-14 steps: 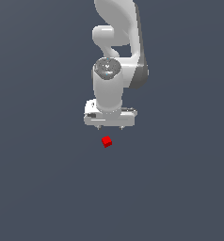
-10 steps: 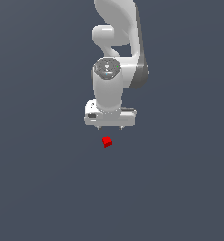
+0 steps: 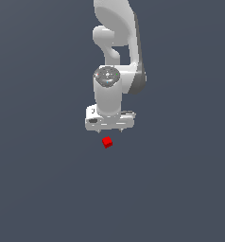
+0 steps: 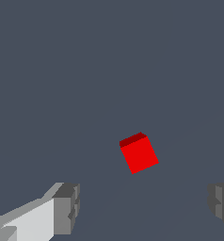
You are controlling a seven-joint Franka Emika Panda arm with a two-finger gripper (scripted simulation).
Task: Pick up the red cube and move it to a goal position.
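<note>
- The surface [image 3: 38, 189] is the largest thing we see: a flat, plain grey-blue plane that fills both views with no markings on it.
- Next comes the white arm [image 3: 115, 52], which enters from the top of the exterior view, bends through a rounded joint and points its wrist cylinder straight down toward the surface.
- At the end of the arm sits the tool [image 3: 110, 129], a broad white block with two short fingers pointing down; in the exterior view only their tips show below the block.
- In the wrist view we see one grey fingertip [image 4: 67, 207] at one side of the frame and the other at the far side, with a wide gap between them, so the tool stands spread wide and grips nothing.
- The red cube [image 3: 107, 142] is the smallest thing: it lies on the surface just below the tool in the exterior view, apart from both fingers.
- In the wrist view the red cube [image 4: 139, 154] sits turned at an angle to the line of the fingers, ahead of the gap between them, much narrower than that gap.
</note>
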